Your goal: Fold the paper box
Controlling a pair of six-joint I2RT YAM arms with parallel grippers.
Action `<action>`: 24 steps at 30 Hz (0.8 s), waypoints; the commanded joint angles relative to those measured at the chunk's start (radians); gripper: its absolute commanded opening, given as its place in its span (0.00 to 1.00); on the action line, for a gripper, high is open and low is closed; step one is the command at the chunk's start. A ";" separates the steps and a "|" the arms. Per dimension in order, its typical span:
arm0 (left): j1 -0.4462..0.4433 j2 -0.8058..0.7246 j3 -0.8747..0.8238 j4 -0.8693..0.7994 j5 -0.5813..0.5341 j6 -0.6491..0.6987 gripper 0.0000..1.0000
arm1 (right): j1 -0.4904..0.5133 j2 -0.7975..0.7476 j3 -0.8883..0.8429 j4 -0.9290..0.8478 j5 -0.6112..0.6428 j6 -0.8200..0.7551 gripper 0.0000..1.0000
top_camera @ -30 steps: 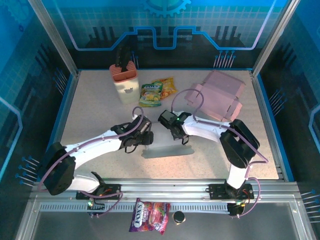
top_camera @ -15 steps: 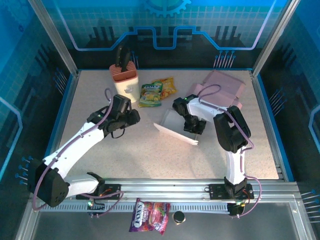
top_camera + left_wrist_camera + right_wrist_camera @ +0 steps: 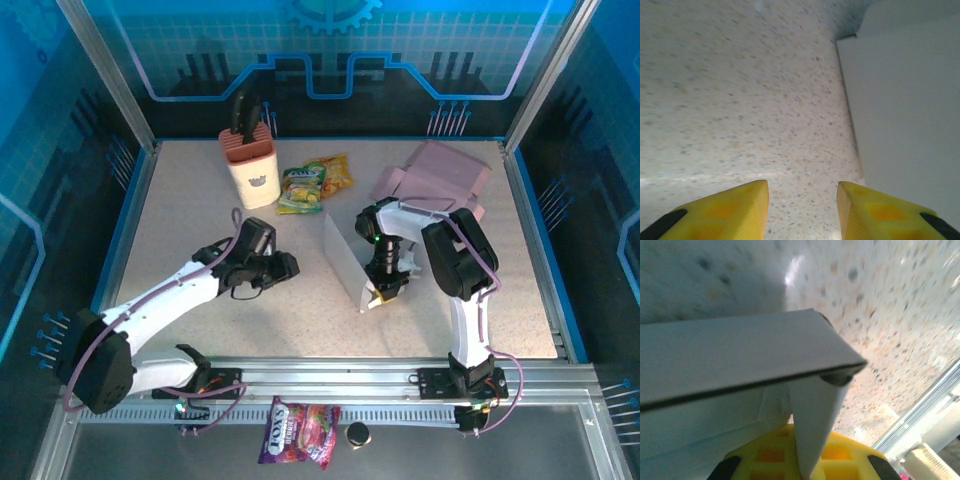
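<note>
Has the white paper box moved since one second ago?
Yes. The paper box had its long side facing the front rail; now it is turned, with that side facing left, in the right gripper.

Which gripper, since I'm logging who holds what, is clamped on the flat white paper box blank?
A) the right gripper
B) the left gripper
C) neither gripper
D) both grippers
A: the right gripper is shut on an edge of the flat white paper box blank, holding it down at the table, while the left gripper stands open over the speckled table with nothing between its fingers.
</note>
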 commanded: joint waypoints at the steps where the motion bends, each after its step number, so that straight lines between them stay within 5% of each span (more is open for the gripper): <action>1: -0.028 0.036 -0.013 0.095 0.043 -0.033 0.41 | 0.009 -0.066 -0.060 0.023 -0.096 0.123 0.12; 6: -0.029 0.051 0.006 0.095 0.041 -0.003 0.41 | 0.011 -0.228 -0.102 0.043 -0.064 0.123 0.54; 9: -0.028 0.061 0.020 0.099 0.035 0.011 0.41 | 0.010 -0.348 -0.115 0.061 -0.013 0.095 0.68; 13: -0.029 0.059 0.052 0.103 0.013 0.033 0.41 | 0.001 -0.464 -0.059 0.063 0.136 -0.104 0.70; 17: -0.028 -0.012 0.056 0.157 -0.020 0.083 0.43 | 0.013 -0.558 0.025 0.179 0.261 -0.542 0.66; 19: -0.029 -0.065 0.039 0.197 -0.034 0.108 0.43 | 0.037 -0.607 0.036 0.245 0.268 -0.759 0.67; 24: -0.026 -0.135 0.035 0.191 -0.033 0.147 0.43 | 0.039 -0.685 0.016 0.337 0.102 -1.012 0.68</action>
